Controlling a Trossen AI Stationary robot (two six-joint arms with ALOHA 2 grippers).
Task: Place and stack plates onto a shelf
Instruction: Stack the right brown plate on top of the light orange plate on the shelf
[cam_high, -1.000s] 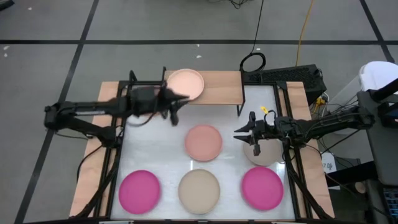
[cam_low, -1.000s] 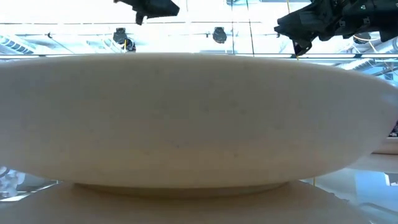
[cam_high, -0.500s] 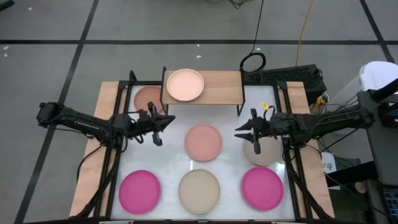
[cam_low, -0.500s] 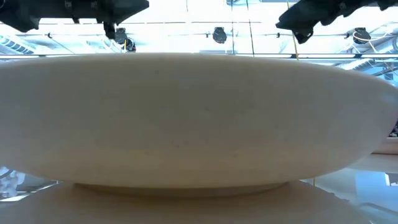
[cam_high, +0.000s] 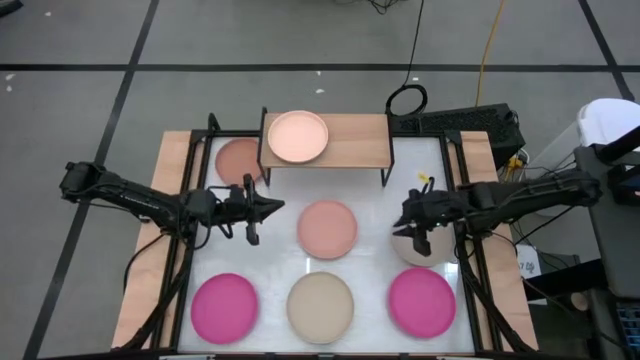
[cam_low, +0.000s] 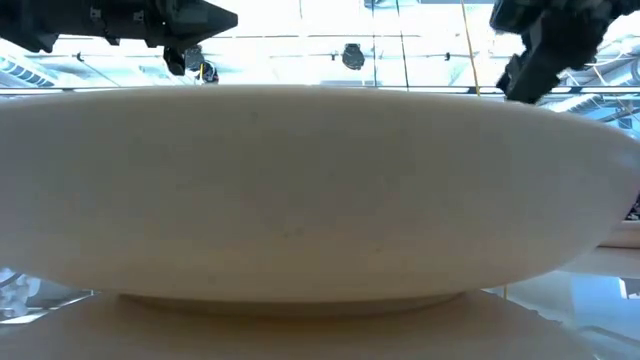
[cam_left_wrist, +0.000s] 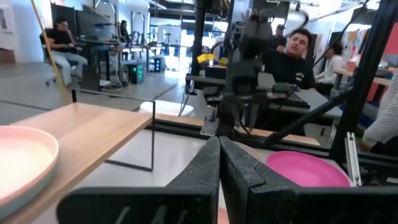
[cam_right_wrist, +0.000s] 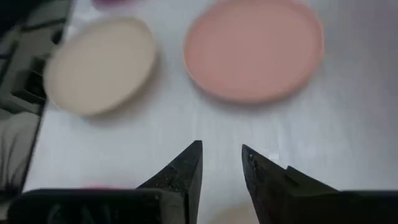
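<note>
The shelf stands at the table's far edge, with a peach plate lying on its left half. A brownish-red plate sits on the table by the shelf's left legs. My left gripper hovers shut above the table, left of the pink plate. My right gripper is open, tipped downward over the far left rim of the taupe plate, touching nothing. In the near row lie two magenta plates with a beige plate between them.
Black frame rails run along both sides of the white table. The shelf's thin black legs stand behind the pink plate. In the low view the beige plate fills nearly everything. People sit in the room beyond.
My left gripper has drawn back from the shelf's left end toward the table's near left and come lower, uncovering the brownish-red plate, then held still. My right gripper has tipped its fingers downward over the taupe plate. No plate has moved.
</note>
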